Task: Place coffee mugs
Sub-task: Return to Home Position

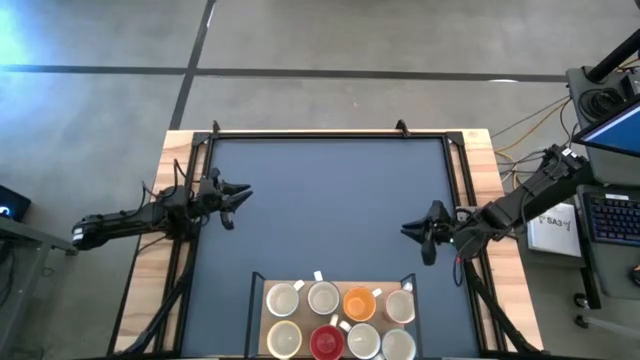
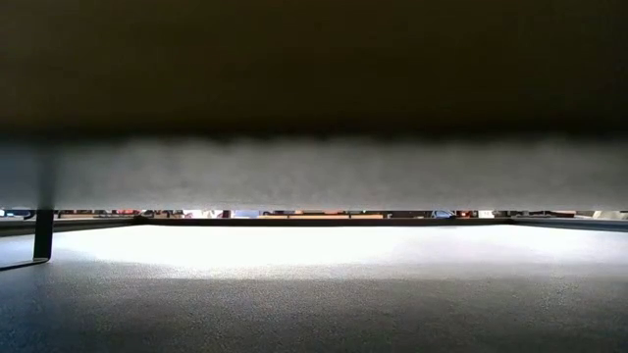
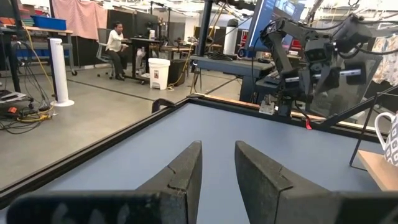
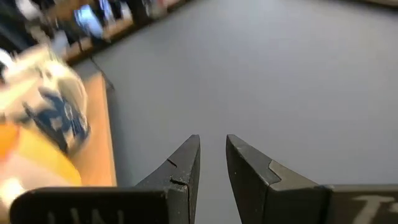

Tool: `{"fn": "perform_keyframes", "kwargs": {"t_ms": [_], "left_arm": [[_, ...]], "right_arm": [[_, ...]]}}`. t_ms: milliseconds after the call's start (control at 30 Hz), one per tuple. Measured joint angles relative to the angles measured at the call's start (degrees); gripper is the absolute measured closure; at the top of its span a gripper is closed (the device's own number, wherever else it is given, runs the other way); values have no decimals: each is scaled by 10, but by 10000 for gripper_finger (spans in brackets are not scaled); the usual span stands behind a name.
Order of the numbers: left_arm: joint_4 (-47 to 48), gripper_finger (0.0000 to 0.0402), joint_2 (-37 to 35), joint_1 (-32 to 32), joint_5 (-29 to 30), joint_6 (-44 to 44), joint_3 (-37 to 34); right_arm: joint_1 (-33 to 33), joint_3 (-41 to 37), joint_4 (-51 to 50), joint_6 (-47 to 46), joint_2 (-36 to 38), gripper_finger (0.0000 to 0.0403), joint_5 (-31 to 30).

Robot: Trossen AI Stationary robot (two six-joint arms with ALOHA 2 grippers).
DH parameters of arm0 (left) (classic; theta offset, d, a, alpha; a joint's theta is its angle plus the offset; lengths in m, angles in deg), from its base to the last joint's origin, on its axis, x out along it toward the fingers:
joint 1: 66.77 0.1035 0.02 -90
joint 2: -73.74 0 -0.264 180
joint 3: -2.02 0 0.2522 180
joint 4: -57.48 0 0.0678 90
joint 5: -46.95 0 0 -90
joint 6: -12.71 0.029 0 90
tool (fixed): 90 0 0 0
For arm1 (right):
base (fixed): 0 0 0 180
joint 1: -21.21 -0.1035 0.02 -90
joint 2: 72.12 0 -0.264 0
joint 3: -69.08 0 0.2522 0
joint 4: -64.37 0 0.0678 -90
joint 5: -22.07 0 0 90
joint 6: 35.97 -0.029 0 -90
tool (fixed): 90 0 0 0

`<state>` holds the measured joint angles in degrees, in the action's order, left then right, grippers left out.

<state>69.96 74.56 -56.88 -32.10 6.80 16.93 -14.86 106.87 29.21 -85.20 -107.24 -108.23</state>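
All eight mugs (image 1: pixel 323 297) sit on the shelf (image 1: pixel 266 315), so you're about done: left gripper (image 1: pixel 238 195) and right gripper (image 1: pixel 418 232) hover over the worktop (image 1: pixel 330 190), jaws released, empty.

Eight coffee mugs (image 1: pixel 323 297) stand on one wooden shelf (image 1: pixel 260 325), in two rows of four. By colour there is one red mug (image 1: pixel 327 343), one orange mug (image 1: pixel 359 303), and six white or cream ones. The right wrist view shows that one pale mug is a blue-patterned mug (image 4: pixel 59 109). How many others are patterned cannot be told from above.

There is one table (image 1: pixel 330 180) and two dark arms, each ending in one gripper: the left gripper (image 1: pixel 238 203) and the right gripper (image 1: pixel 416 240), two fingers apiece.

Beyond the table are one seated person (image 3: pixel 115 40), one white bin (image 3: pixel 160 73) and one white pillar (image 3: pixel 58 71). One keyboard (image 1: pixel 612 215) lies beside the table.
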Motion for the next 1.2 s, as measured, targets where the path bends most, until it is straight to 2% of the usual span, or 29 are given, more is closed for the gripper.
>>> {"fn": "perform_keyframes", "kwargs": {"t_ms": [67, 133, 300, 400, 467, 1000, 1200], "left_arm": [[0, 323, 0, 0, 0, 0, 0], [0, 323, 0, 0, 0, 0, 0], [0, 323, 0, 0, 0, 0, 0], [0, 323, 1, 0, 0, 0, 0], [0, 323, 1, 0, 0, 0, 0], [0, 323, 4, 0, 0, 0, 0], [0, 323, 4, 0, 0, 0, 0]], "right_arm": [[1, -8, 45, 20, 11, 335, -31], [1, -23, 116, 88, 28, 335, -50], [1, -93, 366, 383, 67, 335, -33], [1, -130, 492, 496, 84, 335, -16], [1, -145, 531, 535, 92, 335, -13], [1, -230, 540, 555, 236, 335, -12], [1, -231, 539, 622, 276, 335, -12]]}}
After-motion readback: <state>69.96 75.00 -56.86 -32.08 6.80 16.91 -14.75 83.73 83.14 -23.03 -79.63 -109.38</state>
